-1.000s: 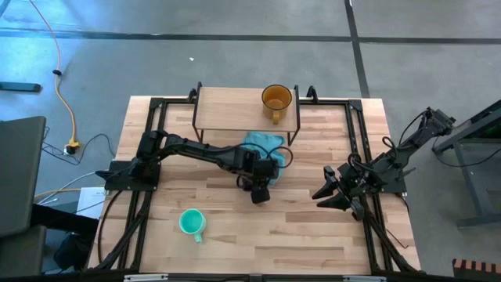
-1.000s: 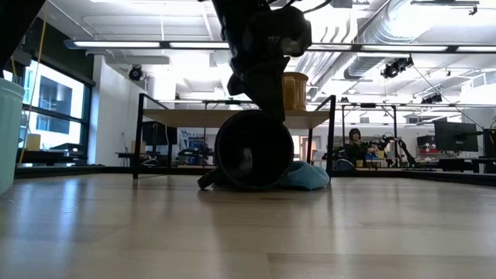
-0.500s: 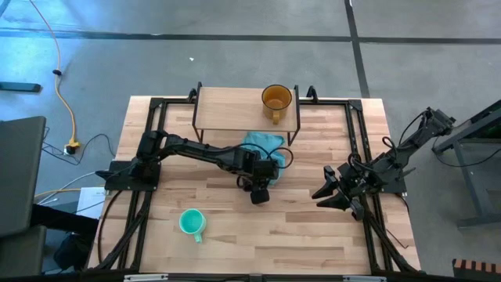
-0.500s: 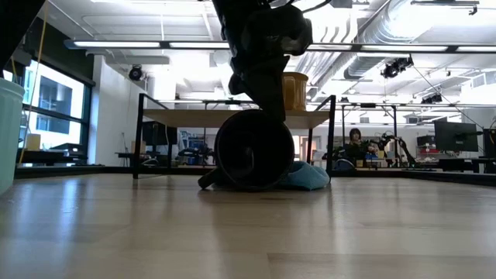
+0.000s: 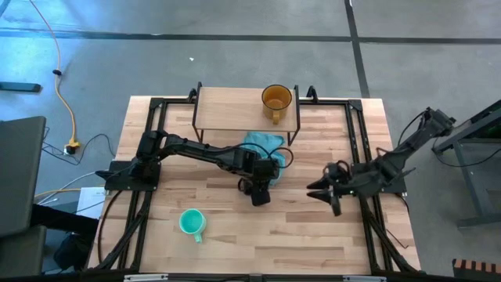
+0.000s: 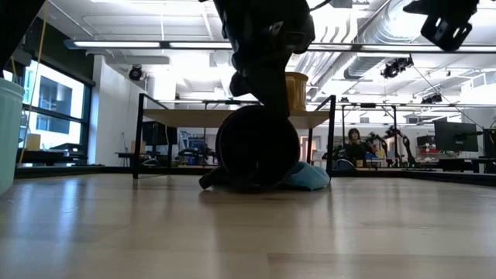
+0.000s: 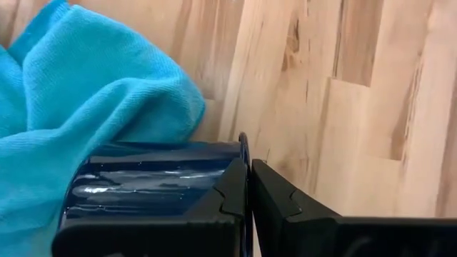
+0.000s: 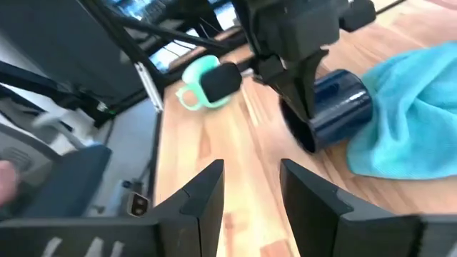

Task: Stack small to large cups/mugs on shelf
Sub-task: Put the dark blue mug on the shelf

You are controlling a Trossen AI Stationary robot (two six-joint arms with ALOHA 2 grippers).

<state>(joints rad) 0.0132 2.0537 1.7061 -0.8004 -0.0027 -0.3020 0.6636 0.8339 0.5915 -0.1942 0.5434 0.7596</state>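
A dark navy mug [image 7: 143, 185] lies on its side at the table's middle, against the blue cloth [image 7: 86, 107], with my left gripper [image 7: 248, 168] shut on its rim. In the low view it shows as a dark disc [image 6: 256, 151]. An amber mug [image 5: 275, 99] stands upright on the shelf [image 5: 227, 110] at the far side. The teal mug [image 5: 191, 222] stands on the table near the front left. My right gripper [image 5: 327, 192] hangs open over the table's right part, nothing between its fingers [image 8: 207, 185]. My left gripper pinches the navy mug's rim [image 7: 243, 146] at its upper side, one finger over the outer wall and the other on the mouth's side. The fingers come slanting down from above. The mug lies level on its side, its lower side seemingly on the table beside the cloth.
The shelf stands on thin black legs [image 6: 139, 136] at the far edge, with bare board left of the amber mug. Black frame rails [image 5: 356, 149] run along the table's left and right sides. Bare wood lies across the table's near half.
My right gripper has tipped downward, turned at the wrist and sunk a little, still open; it now shows at the top right of the low view. My left gripper stays shut on the navy mug.
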